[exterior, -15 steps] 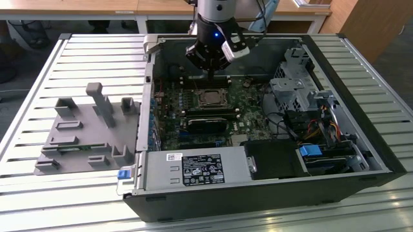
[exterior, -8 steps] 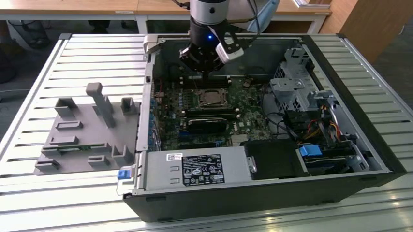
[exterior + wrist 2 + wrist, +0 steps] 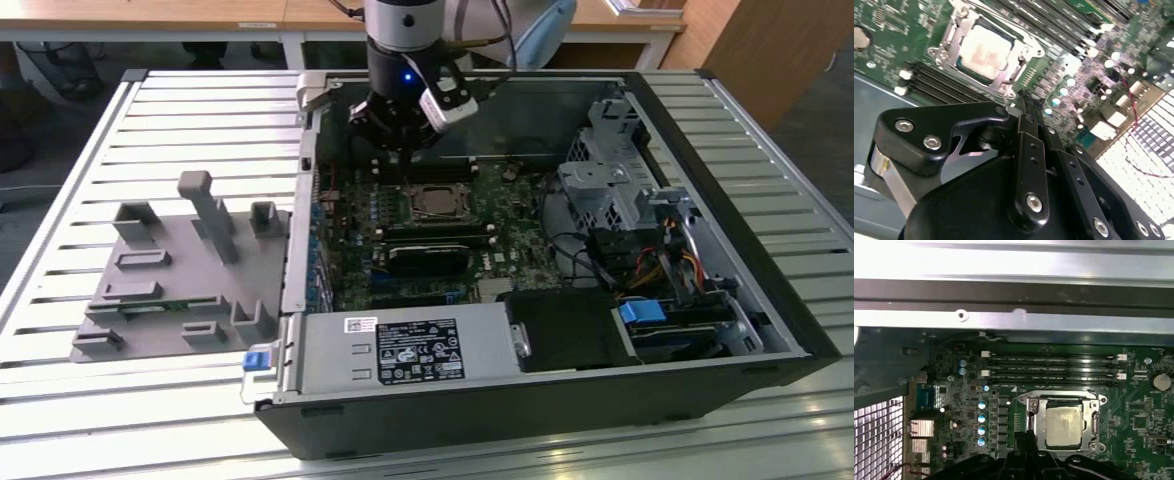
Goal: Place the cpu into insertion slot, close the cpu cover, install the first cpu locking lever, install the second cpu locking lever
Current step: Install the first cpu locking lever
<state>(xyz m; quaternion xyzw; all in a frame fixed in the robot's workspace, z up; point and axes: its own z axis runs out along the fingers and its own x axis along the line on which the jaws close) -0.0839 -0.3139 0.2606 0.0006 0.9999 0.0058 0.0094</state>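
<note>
Grey fixture (image 3: 174, 270) sits at the exterior view's left. Gripper (image 3: 396, 150), fingers pressed together with nothing between them, hangs just beside the cpu cover (image 3: 1036, 412). The cover lies flat over the cpu (image 3: 1064, 426), seated in the insertion slot (image 3: 1064, 404). Risk: tips slip off the frame edge, scrape the board capacitors (image 3: 982, 417), cover springs up.

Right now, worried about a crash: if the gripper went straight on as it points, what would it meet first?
Likely the cpu cover at its side rail, or the green board just beside it. The gripper hangs over that edge, though depth is unclear.
</note>
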